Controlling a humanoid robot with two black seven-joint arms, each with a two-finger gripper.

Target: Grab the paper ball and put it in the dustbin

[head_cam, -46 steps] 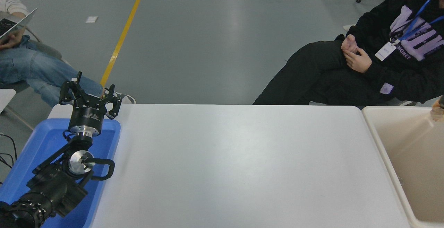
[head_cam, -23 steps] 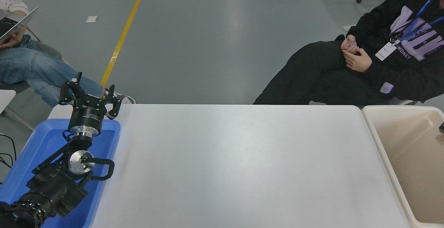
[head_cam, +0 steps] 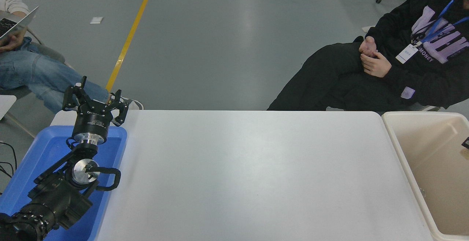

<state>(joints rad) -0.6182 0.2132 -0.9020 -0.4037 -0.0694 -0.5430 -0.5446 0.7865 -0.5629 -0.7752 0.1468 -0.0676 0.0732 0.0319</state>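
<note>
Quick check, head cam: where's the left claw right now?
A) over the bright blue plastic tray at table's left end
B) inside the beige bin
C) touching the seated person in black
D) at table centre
A: the left claw sits open at the far end of the shallow bright blue plastic tray, at the left end of the white table, far from the large beige plastic bin.

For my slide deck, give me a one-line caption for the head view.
Left gripper parked open over the blue tray; beige dustbin at the white table's right end.
</note>
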